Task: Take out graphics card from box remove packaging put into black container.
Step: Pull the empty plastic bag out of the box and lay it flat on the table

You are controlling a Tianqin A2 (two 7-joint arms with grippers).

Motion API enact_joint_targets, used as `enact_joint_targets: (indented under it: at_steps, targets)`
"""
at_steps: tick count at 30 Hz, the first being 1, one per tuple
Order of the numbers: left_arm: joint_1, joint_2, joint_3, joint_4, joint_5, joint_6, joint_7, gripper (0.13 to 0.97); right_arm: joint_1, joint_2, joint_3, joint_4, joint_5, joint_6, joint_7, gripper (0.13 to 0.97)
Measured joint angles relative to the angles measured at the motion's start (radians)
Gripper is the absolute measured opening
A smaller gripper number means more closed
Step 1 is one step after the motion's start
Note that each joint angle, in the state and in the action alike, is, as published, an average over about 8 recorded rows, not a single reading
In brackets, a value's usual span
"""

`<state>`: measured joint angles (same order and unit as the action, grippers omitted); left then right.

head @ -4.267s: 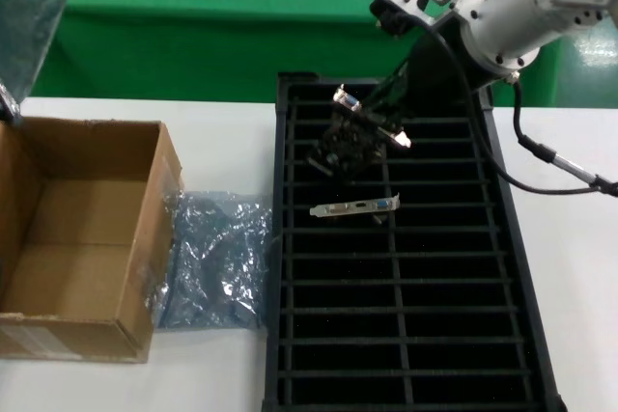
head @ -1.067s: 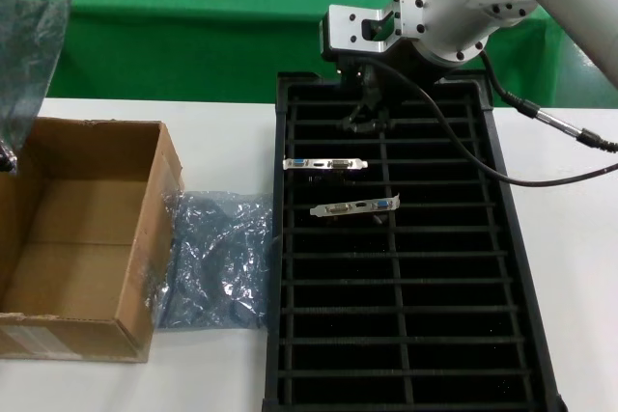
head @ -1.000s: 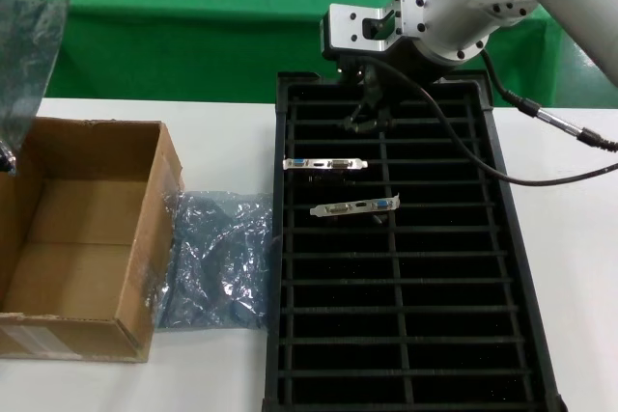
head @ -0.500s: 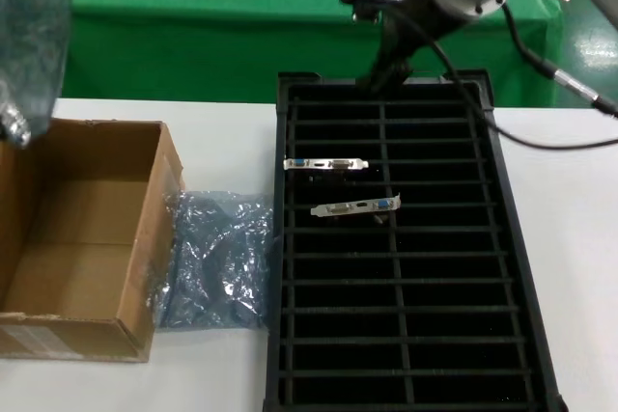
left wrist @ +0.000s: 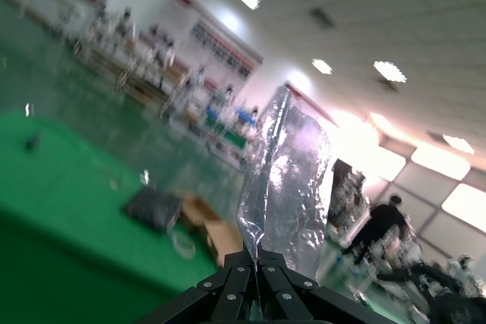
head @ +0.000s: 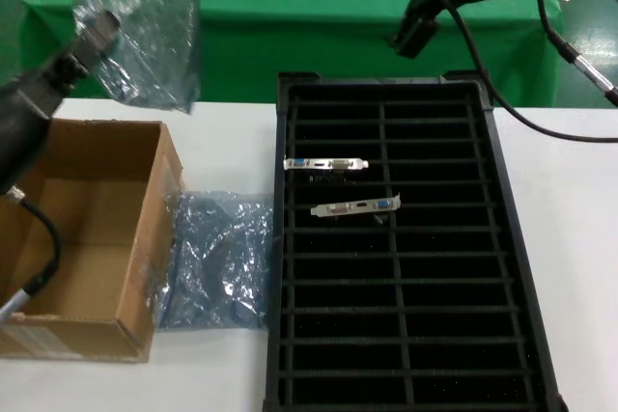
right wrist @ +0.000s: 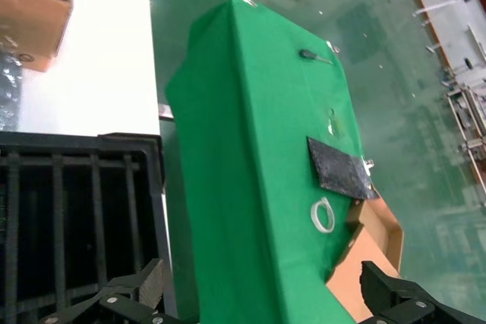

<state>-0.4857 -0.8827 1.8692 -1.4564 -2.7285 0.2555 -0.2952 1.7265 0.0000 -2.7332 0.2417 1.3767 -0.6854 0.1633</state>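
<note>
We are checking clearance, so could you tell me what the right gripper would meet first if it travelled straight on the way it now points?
Probably the far end wall of the black container. The right gripper hangs open above that far edge, pointing down and slightly leftward. Depth is unclear, so it might instead land on the green table behind.

Factory hall: ceiling light panels (left wrist: 391, 70), green floor (right wrist: 395, 58)

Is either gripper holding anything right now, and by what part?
The left gripper pinches an empty plastic bag by one edge, above the box. The right gripper is open, empty, raised beyond the black container.
</note>
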Motion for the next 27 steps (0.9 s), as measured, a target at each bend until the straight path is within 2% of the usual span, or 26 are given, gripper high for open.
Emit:
enact_joint_targets:
  at_steps: [4, 7, 11, 18, 20, 22, 27]
  targets:
    - [-0.063, -0.076, 0.159, -0.023, 0.027, -0.045, -0.159, 0.138, -0.005, 0.002, 0.056, -0.06, 0.01, 0.019, -0.051, 0.869]
    - [-0.12, -0.119, 0.29, -0.031, 0.09, -0.072, -0.289, 0.138, -0.007, 0.008, 0.116, -0.108, 0.017, 0.023, -0.103, 0.902]
    - [-0.195, -0.15, 0.45, -0.027, 0.215, -0.094, -0.449, 0.138, -0.011, 0.024, 0.19, -0.151, 0.025, 0.022, -0.162, 0.945]
    - [-0.34, -0.171, 0.711, 0.001, 0.464, -0.116, -0.727, 0.138, -0.02, 0.067, 0.294, -0.185, 0.03, 0.021, -0.236, 0.96]
    - [-0.377, -0.176, 0.769, 0.008, 0.543, -0.116, -0.814, 0.138, -0.023, 0.08, 0.321, -0.192, 0.029, 0.021, -0.255, 0.966]
    - [-0.404, -0.178, 0.811, 0.015, 0.624, -0.109, -0.899, 0.138, -0.025, 0.092, 0.345, -0.197, 0.028, 0.021, -0.272, 0.966]
    - [-0.435, -0.172, 0.861, 0.034, 0.837, -0.081, -1.113, 0.138, -0.026, 0.117, 0.4, -0.208, 0.024, 0.02, -0.311, 0.966]
